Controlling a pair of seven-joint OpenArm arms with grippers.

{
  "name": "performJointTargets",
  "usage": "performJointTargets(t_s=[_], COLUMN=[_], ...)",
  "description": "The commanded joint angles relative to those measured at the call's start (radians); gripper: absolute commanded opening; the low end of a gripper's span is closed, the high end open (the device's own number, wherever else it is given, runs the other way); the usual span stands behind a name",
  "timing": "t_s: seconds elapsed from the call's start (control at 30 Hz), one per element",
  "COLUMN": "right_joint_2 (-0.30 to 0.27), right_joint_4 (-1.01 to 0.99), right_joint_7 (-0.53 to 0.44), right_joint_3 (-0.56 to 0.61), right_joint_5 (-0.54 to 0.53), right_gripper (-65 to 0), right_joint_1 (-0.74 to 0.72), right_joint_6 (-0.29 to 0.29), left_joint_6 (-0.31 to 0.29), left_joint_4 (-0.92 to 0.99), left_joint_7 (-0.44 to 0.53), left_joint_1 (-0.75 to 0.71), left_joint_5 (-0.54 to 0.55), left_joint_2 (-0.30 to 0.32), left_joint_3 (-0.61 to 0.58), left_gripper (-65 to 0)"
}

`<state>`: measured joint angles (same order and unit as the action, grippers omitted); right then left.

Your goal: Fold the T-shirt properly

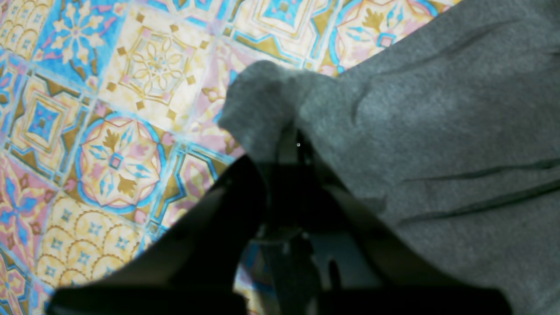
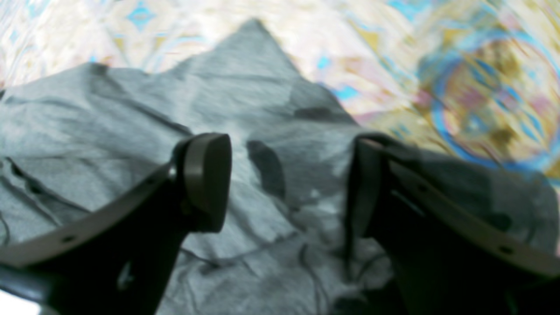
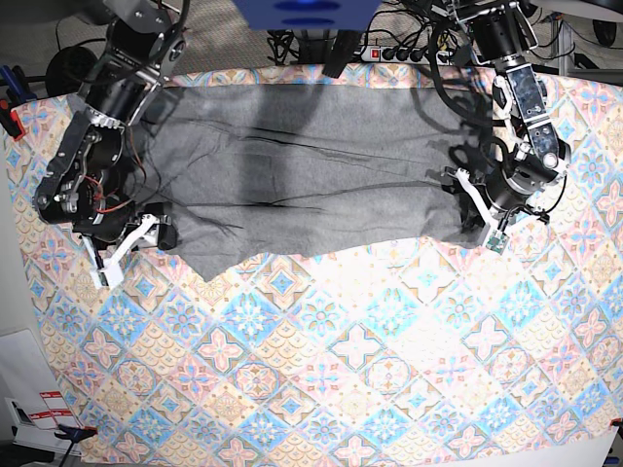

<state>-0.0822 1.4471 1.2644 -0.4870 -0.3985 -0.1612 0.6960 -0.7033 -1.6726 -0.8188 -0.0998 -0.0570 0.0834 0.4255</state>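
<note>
The grey T-shirt (image 3: 311,165) lies spread flat across the far half of the table, wrinkled, with its near edge uneven. In the left wrist view my left gripper (image 1: 292,139) is shut on a bunched corner of the T-shirt (image 1: 437,131); in the base view this gripper (image 3: 461,207) sits at the shirt's right end. My right gripper (image 3: 153,235) is at the shirt's left near corner. Its fingers (image 2: 205,175) stand wide open just above the rumpled T-shirt (image 2: 109,140), with a raised fold of it between them.
A colourful tile-patterned cloth (image 3: 341,370) covers the whole table under the shirt. A power strip (image 3: 399,53) and cables lie behind the far edge. Papers (image 3: 34,404) sit off the table's near left corner.
</note>
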Motion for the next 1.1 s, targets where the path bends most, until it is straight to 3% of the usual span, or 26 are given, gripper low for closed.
performJointTargets(t_s=[0.0, 0.1, 0.27, 0.47, 0.73, 0.87, 0.93, 1.07], right_joint_2=[-0.015, -0.015, -0.017, -0.017, -0.044, -0.044, -0.044, -0.046], right_joint_4=[0.016, 0.014, 0.014, 0.008, -0.035, -0.035, -0.039, -0.065], right_joint_7=[-0.015, -0.015, -0.015, -0.016, -0.047, -0.073, -0.076, -0.070], right_joint_3=[-0.002, -0.002, -0.005, -0.005, -0.011, -0.045, -0.043, -0.034], right_joint_5=[-0.015, -0.014, -0.010, -0.006, -0.006, -0.006, -0.006, -0.006], right_gripper=[-28.2, -33.0, -35.0, -49.3, -38.7, -37.5, -41.8, -58.1], right_joint_1=[-0.018, -0.018, -0.018, -0.004, 0.005, 0.038, 0.039, 0.039], right_joint_6=[0.002, 0.002, 0.002, 0.002, 0.002, 0.002, 0.002, 0.002], left_joint_6=[0.005, 0.005, 0.005, 0.005, 0.005, 0.005, 0.005, 0.005], left_joint_4=[-0.018, -0.019, -0.019, -0.019, -0.019, -0.019, -0.019, -0.022], left_joint_7=[0.020, 0.020, 0.023, 0.022, 0.020, 0.020, 0.020, 0.019], left_joint_1=[0.012, 0.012, 0.012, 0.012, 0.008, 0.007, 0.007, 0.007], left_joint_5=[0.009, 0.009, 0.009, 0.009, 0.009, 0.009, 0.009, 0.009], left_joint_2=[0.008, 0.009, 0.011, 0.011, 0.013, 0.013, 0.013, 0.013], left_joint_3=[0.002, 0.002, 0.002, 0.002, 0.002, 0.002, 0.002, 0.002], left_gripper=[-65.0, -65.0, -65.0, -65.0, -65.0, -65.0, -65.0, -65.0])
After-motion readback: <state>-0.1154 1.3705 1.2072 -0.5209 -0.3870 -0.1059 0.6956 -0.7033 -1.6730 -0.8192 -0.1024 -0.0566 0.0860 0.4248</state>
